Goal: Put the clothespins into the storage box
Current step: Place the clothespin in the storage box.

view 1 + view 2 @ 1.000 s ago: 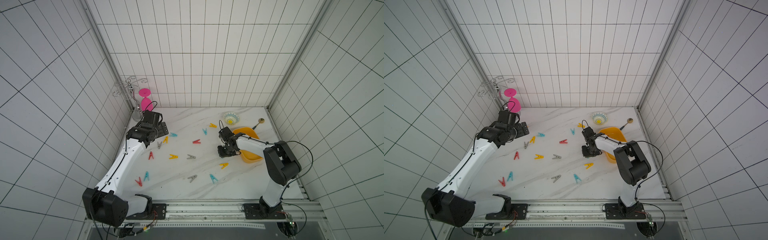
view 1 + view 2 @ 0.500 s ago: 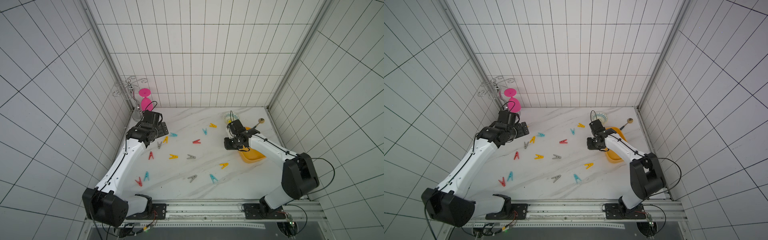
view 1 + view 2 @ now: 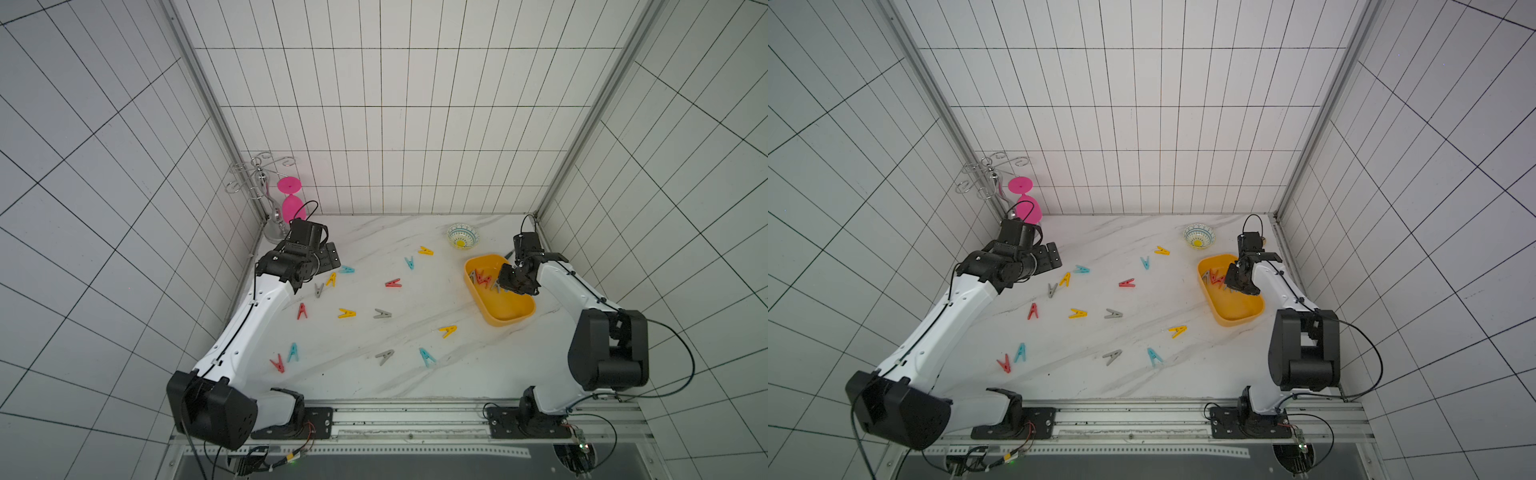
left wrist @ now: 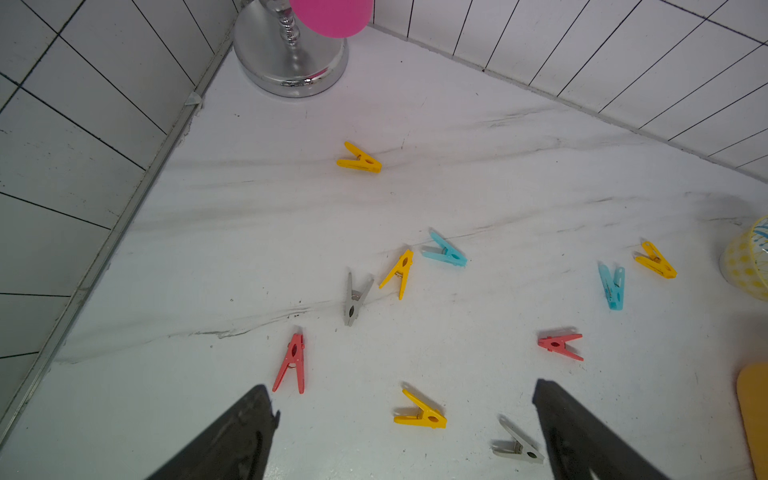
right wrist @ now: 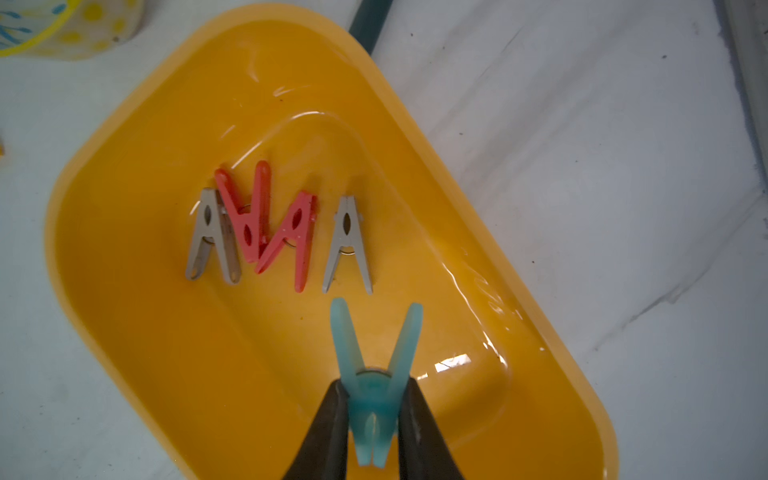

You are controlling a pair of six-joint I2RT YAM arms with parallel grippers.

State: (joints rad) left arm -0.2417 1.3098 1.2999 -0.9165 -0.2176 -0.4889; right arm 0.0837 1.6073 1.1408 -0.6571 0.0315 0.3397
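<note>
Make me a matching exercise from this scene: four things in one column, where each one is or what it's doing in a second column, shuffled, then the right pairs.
Column one
1. right gripper
2. left gripper
3. patterned bowl
4. pink glass

Column two
A. beside the silver stand in the far corner
B. shut on a teal clothespin over the storage box
C. on the table, next to the storage box's far end
D. open above loose clothespins on the table

Pairs: 1-B, 2-D, 3-C, 4-A
</note>
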